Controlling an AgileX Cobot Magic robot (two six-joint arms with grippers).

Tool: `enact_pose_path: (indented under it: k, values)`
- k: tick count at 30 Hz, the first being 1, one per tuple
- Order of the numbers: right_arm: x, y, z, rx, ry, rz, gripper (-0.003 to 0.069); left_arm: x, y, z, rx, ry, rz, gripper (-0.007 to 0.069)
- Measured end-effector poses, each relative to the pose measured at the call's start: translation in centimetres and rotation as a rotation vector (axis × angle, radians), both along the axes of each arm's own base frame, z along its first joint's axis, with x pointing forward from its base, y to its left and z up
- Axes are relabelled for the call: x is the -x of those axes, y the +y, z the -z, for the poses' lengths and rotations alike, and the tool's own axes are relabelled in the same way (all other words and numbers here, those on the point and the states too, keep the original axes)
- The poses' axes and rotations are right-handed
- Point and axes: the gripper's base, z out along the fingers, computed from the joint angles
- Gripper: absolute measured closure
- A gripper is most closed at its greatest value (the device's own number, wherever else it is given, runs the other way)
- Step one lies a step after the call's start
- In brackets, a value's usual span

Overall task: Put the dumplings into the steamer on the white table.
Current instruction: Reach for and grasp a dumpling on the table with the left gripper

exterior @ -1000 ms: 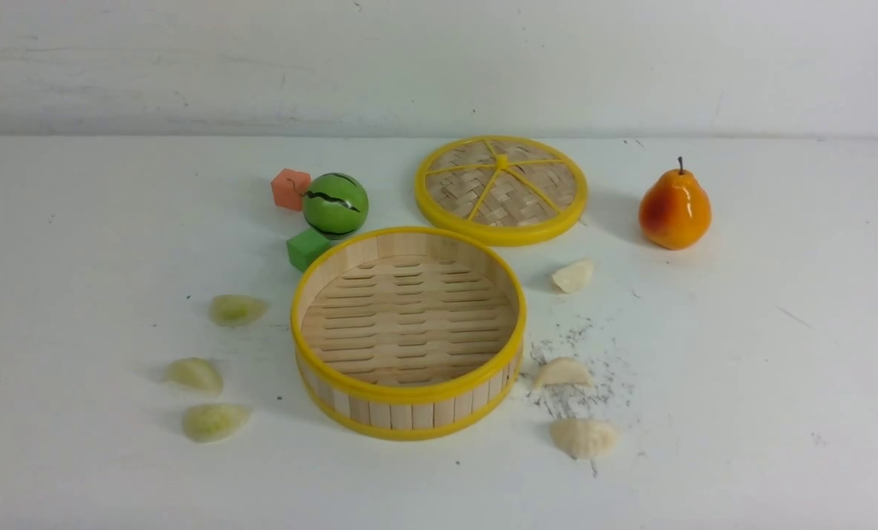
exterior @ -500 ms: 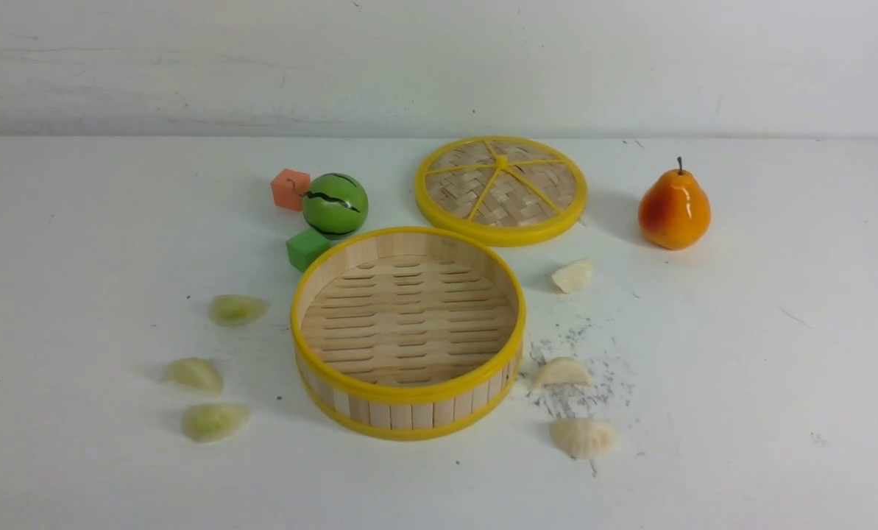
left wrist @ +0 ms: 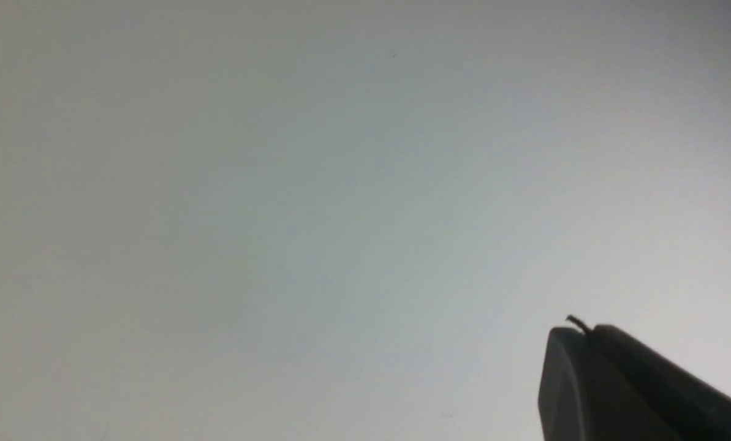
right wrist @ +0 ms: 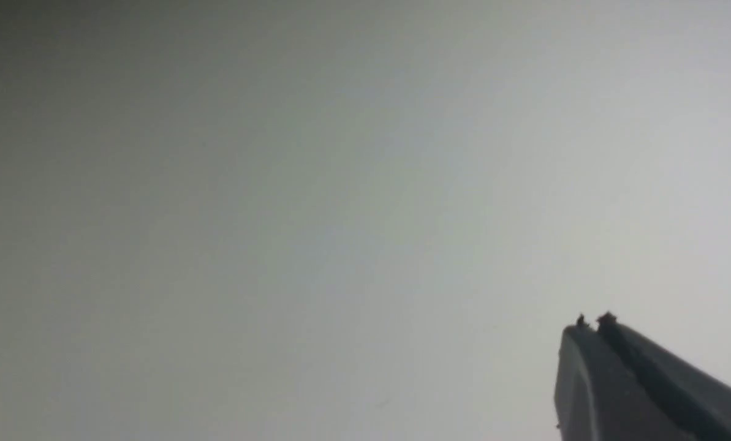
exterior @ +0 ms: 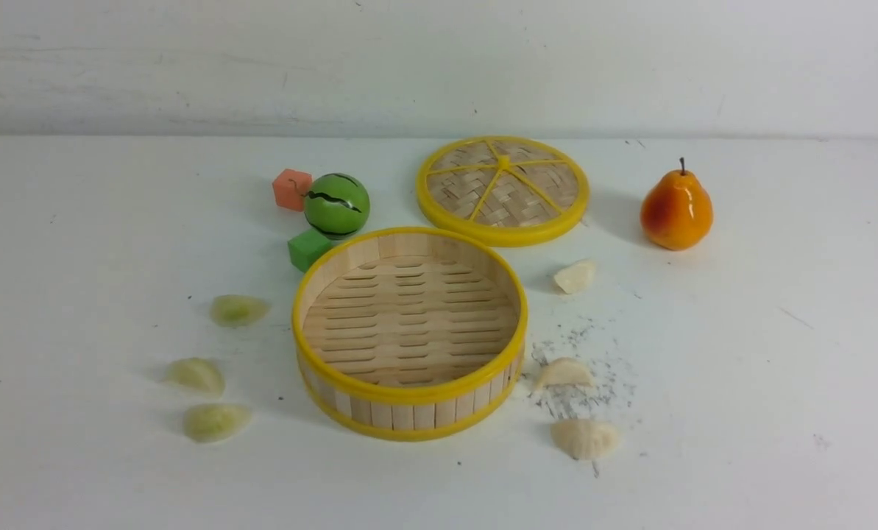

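Left wrist view, left fingers (left wrist: 592,392) pressed together, right fingers (right wrist: 598,392) likewise

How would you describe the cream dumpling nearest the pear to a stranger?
Find the bamboo steamer mid-table, then look right and back toward the woven lid. That cream dumpling is the rearmost; its two cream neighbours lie nearer, among dark specks.

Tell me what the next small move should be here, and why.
Probably open the left gripper and reach toward the green dumplings on its side. The steamer is empty, all six dumplings lie on the white table, and this gripper is shut on nothing.
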Motion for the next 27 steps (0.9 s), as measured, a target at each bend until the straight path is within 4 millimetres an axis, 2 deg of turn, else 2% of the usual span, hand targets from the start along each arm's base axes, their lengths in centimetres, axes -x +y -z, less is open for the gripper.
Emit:
enact_pose_path:
  k: [3,4,5,8,10,12,13,14,15,16,17,20,23,27]
  values:
    - [-1.4,-0.2,-1.6,0.050,0.208,0.059,0.0673,-2.5,0.0,-2.3,0.001,0.187,-0.015,0.0639]
    - [-2.2,-0.2,-1.6,0.064,0.291,0.077,0.0671,-3.7,0.0,-2.4,-0.001,0.253,-0.018,0.0639]
    - [-3.7,-0.4,-1.0,0.083,0.437,0.103,0.0670,-5.8,0.0,-1.9,-0.004,0.373,-0.024,0.0639]
    - [-7.1,-0.6,1.5,0.098,0.773,0.131,0.0667,-10.7,-0.2,1.1,0.008,0.713,-0.025,0.0639]
    - [-8.6,-0.7,3.3,0.089,0.974,0.131,0.0667,-12.8,-0.4,3.4,0.025,0.931,-0.008,0.0639]
    - [-9.7,-0.4,5.3,0.084,1.202,0.099,0.0667,-14.8,-1.0,6.1,0.014,1.171,0.040,0.0639]
    - [-9.7,-0.4,5.3,0.084,1.202,0.099,0.0667,-14.8,-1.0,6.1,0.014,1.171,0.040,0.0639]
    - [-10.2,0.1,6.8,0.135,1.365,0.039,0.0672,-15.9,-1.5,7.8,-0.029,1.316,0.094,0.0639]
    - [-10.4,0.1,6.8,0.154,1.371,0.040,0.0673,-15.9,-1.7,8.0,-0.038,1.338,0.113,0.0639]
    - [-10.9,0.9,8.2,0.229,1.515,-0.063,0.0677,-17.1,-2.4,9.5,-0.070,1.449,0.195,0.0639]
    - [-11.1,1.3,8.8,0.291,1.575,-0.130,0.0677,-17.6,-2.8,10.3,-0.082,1.495,0.250,0.0639]
    - [-12.0,2.6,10.0,0.426,1.649,-0.319,0.0677,-18.9,-3.9,11.5,-0.110,1.540,0.391,0.0639]
    - [-12.9,3.7,10.3,0.418,1.621,-0.457,0.0672,-19.8,-4.5,12.2,-0.121,1.535,0.463,0.0639]
    - [-14.3,4.4,10.4,0.405,1.560,-0.542,0.0670,-21.0,-4.6,12.9,-0.070,1.538,0.467,0.0639]
